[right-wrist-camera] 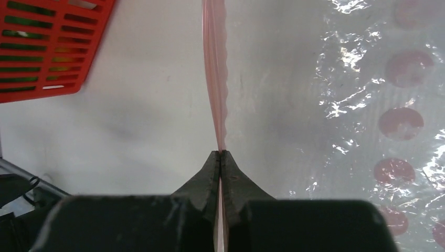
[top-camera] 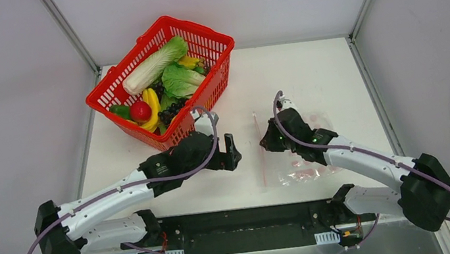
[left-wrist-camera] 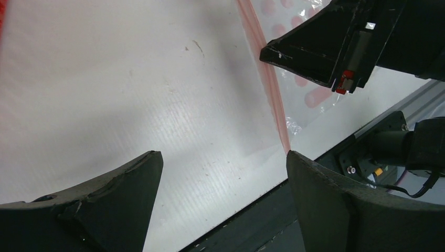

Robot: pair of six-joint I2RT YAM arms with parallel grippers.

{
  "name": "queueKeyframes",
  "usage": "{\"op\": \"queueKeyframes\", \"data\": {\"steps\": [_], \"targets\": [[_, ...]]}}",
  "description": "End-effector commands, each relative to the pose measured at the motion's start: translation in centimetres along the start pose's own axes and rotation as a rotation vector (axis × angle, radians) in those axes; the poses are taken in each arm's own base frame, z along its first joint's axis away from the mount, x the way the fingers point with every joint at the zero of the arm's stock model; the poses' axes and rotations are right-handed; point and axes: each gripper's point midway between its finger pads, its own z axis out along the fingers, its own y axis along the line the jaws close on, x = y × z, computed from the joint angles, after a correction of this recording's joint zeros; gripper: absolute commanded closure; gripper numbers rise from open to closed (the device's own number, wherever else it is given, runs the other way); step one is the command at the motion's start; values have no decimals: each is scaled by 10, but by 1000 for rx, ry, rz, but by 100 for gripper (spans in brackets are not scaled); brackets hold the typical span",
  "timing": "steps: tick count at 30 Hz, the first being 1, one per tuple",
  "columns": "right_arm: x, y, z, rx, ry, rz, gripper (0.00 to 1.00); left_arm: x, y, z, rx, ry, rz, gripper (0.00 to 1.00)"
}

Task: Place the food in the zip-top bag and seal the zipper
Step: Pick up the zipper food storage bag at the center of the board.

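The food point(top-camera: 154, 65), cabbage, greens, bananas and other plastic pieces, lies in the red mesh basket point(top-camera: 212, 38) at the back left. Right of centre the clear zip-top bag point(top-camera: 304, 164) has its pink zipper point(top-camera: 260, 152), along the left edge, held up off the table. My right gripper point(right-wrist-camera: 220, 153) is shut on the zipper point(right-wrist-camera: 215, 79), the strip pinched between its fingertips. My left gripper point(left-wrist-camera: 223, 160) hangs open just left of the bag, nothing between its fingers, the zipper point(left-wrist-camera: 270, 84) passing by its right fingertip.
A corner of the red basket point(right-wrist-camera: 52, 47) shows at the upper left of the right wrist view. The black mounting rail point(top-camera: 249, 226) runs along the table's near edge. White walls enclose the table on three sides.
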Motion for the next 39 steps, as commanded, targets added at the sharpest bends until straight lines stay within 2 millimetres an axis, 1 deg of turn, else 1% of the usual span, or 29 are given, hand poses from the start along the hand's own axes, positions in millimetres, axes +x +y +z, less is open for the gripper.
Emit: {"op": "queueKeyframes", "data": {"steps": [1, 3, 7, 11, 15, 16, 18, 19, 23, 25, 27, 30, 35, 39], "targets": [[-2, 23, -12, -142, 3, 61, 100, 2, -25, 15, 95, 1, -70, 11], [-3, 33, -19, -197, 10, 84, 100, 7, -30, 21, 111, 17, -77, 13], [-6, 44, -27, -260, 3, 125, 100, 14, -41, 32, 144, 58, -76, 17], [-12, 44, -29, -261, -14, 196, 100, 23, -51, 42, 177, 101, -68, 20], [-10, 41, -29, -251, -11, 249, 100, 31, -60, 51, 199, 134, -78, 26], [-14, 44, -29, -270, -23, 255, 100, 31, -64, 53, 212, 130, -85, 27], [-15, 46, -31, -280, -28, 262, 100, 37, -64, 59, 201, 159, -81, 33], [-15, 46, -31, -284, -28, 264, 100, 39, -65, 60, 198, 168, -76, 34], [-15, 47, -32, -288, -23, 274, 100, 45, -70, 66, 200, 183, -64, 35], [-14, 46, -32, -287, -20, 286, 100, 45, -68, 68, 179, 182, -50, 39], [-13, 46, -32, -290, -19, 289, 100, 50, -59, 69, 130, 194, -36, 46], [-14, 45, -33, -291, -23, 285, 100, 50, -49, 70, 86, 176, -46, 54], [-12, 49, -34, -306, 3, 267, 100, 50, -47, 72, 64, 184, -34, 60], [-12, 52, -36, -313, 10, 252, 100, 50, -42, 73, 38, 177, -44, 69]]}}
